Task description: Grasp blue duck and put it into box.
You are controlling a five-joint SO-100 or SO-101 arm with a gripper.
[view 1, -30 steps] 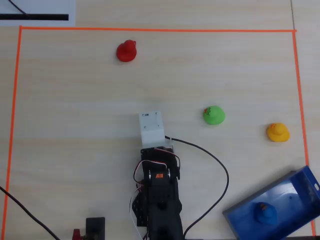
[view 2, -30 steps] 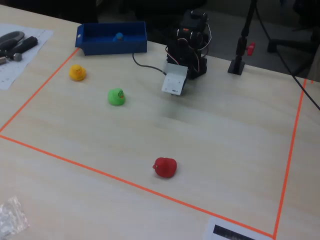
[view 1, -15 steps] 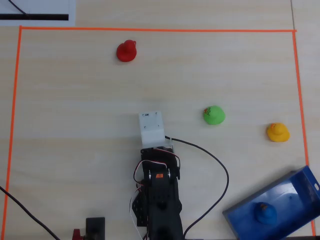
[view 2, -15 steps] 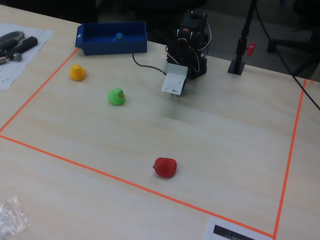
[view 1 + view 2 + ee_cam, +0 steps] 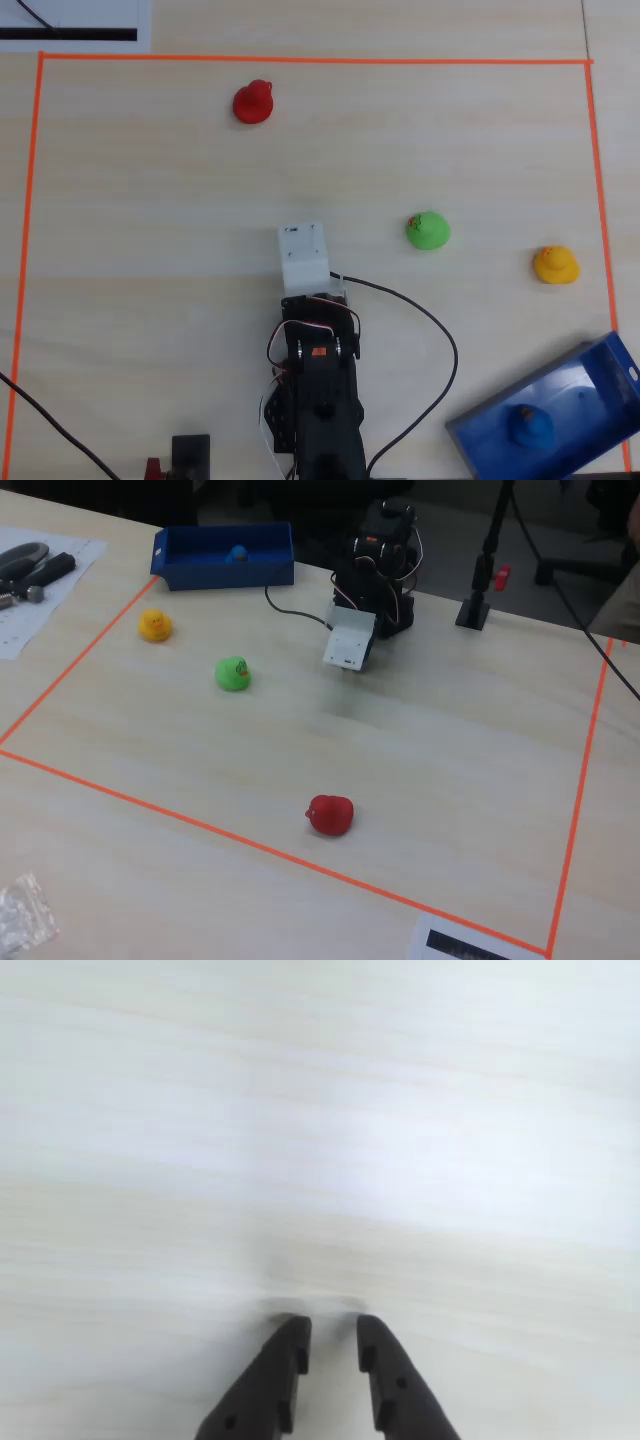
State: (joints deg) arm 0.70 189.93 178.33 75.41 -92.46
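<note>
Gripper (image 5: 329, 1332) empty over bare table, blue duck in the box.
Fingers (image 5: 285, 1365) stand slightly apart in the wrist view, holding nothing, with only pale wood (image 5: 320, 1140) beneath; that view shows no toys, while the overhead view hides the fingertips under the white wrist housing (image 5: 304, 257). Seen from overhead, wide bare tabletop lies around the arm (image 5: 318, 390) inside the orange tape border (image 5: 300, 60): a red toy (image 5: 254, 102) at eleven o'clock, a green duck (image 5: 428, 231) at two, a yellow duck (image 5: 555, 265) at three by the tape. The box (image 5: 480, 440) sits at the five o'clock corner, holding the blue duck (image 5: 529, 427).
</note>
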